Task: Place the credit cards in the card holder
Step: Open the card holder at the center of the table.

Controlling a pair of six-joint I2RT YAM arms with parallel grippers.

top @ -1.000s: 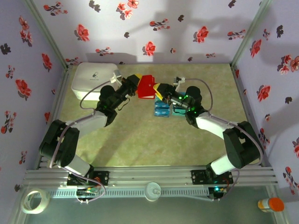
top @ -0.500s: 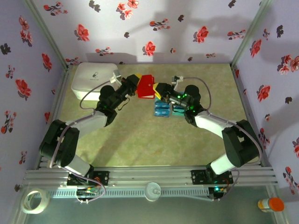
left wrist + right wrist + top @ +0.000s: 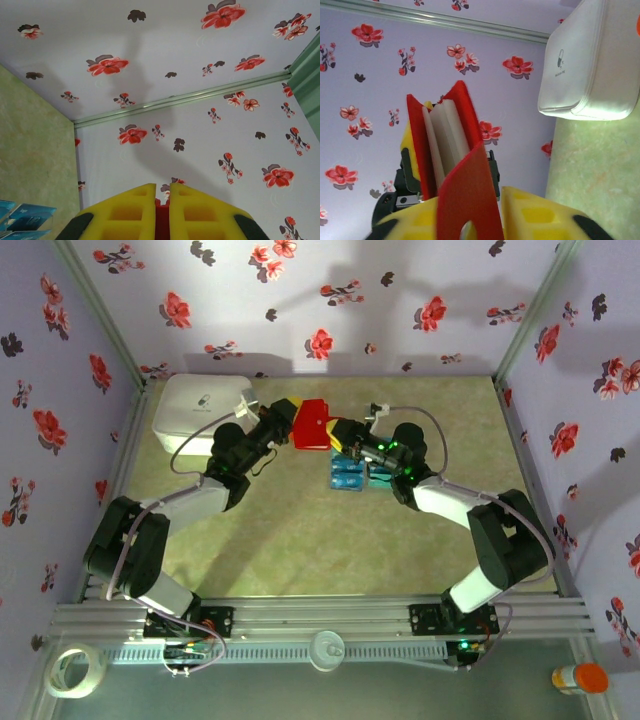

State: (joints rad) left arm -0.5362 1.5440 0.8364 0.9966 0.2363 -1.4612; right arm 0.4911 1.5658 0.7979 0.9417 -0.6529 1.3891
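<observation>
Left fingers (image 3: 131, 210) clamp the card holder (image 3: 313, 426); right fingers (image 3: 540, 215) narrowly straddle its open flap's edge, credit cards (image 3: 347, 476) near.

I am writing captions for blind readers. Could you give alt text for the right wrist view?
An open red wallet is at the centre, its near flap between the right gripper's yellow fingers, pale pockets showing inside. Behind it are a flowered wall and, upper right, a white box on the green table.

walls (image 3: 350, 270): pale lilac, red flowers | floor mat (image 3: 300, 540): mottled green | front rail (image 3: 320, 615): aluminium | corner post (image 3: 527, 308): grey-green
</observation>
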